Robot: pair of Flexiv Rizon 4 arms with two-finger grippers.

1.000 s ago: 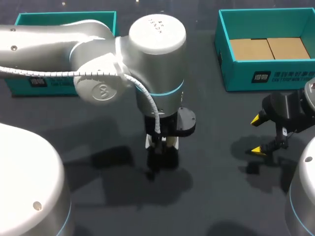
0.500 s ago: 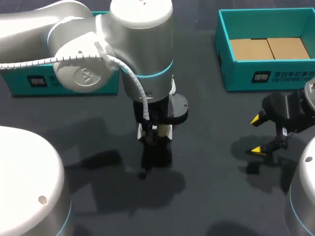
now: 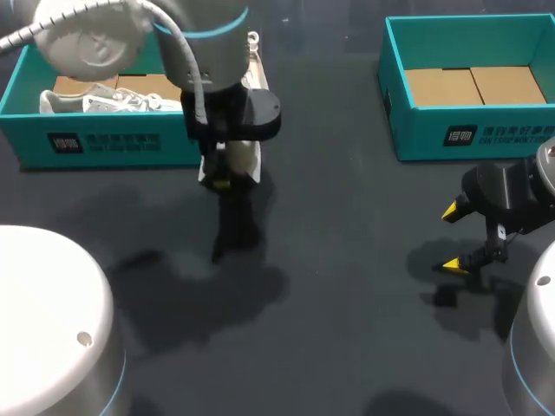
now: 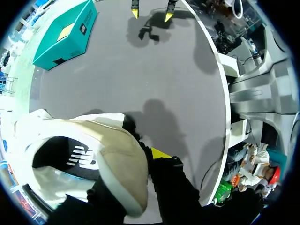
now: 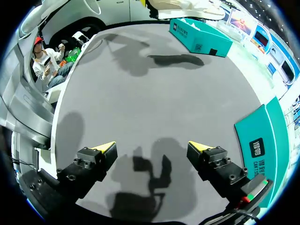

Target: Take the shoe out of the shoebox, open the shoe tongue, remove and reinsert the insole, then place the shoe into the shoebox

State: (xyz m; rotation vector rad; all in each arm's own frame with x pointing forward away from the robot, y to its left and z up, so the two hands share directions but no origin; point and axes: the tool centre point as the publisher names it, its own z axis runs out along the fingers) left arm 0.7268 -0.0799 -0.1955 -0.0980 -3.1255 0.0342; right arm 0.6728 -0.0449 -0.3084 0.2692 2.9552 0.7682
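Between the jaws of my left gripper [image 4: 145,161]: the shoe [image 4: 115,150], clamped by the rim of its opening, one finger inside and one outside. Only the outer yellow tip shows. The shoe is off the table [image 3: 347,286], with its opening toward the wrist camera.

Change over the last second: the left arm has swung from mid-table back toward its own side, carrying the shoe. The gripper now hangs just beside the near corner of the left box [image 3: 104,143]. The grip looks unchanged through the move. Right gripper [image 5: 152,150] has not moved: fingers spread wide, nothing between them, low over the table near the right box [image 3: 486,130].

Reading: a dark insole [image 4: 70,157] shows inside the shoe, seated as far as I can tell. I judge the insole steps done and this the carry for the last step, shoe into box. The shoe is not yet over the box.

Surface: dark grey, matte, even. Arm shadows fall below and ahead of both grippers.

Room: a second shoe [image 3: 104,102] already lies in the left box, on the side away from my gripper, with bare cardboard floor behind it. My own arm hides the box end nearest the gripper, so I cannot tell what space is left there. Risk, as I judge it: the sole catching the box wall on entry.
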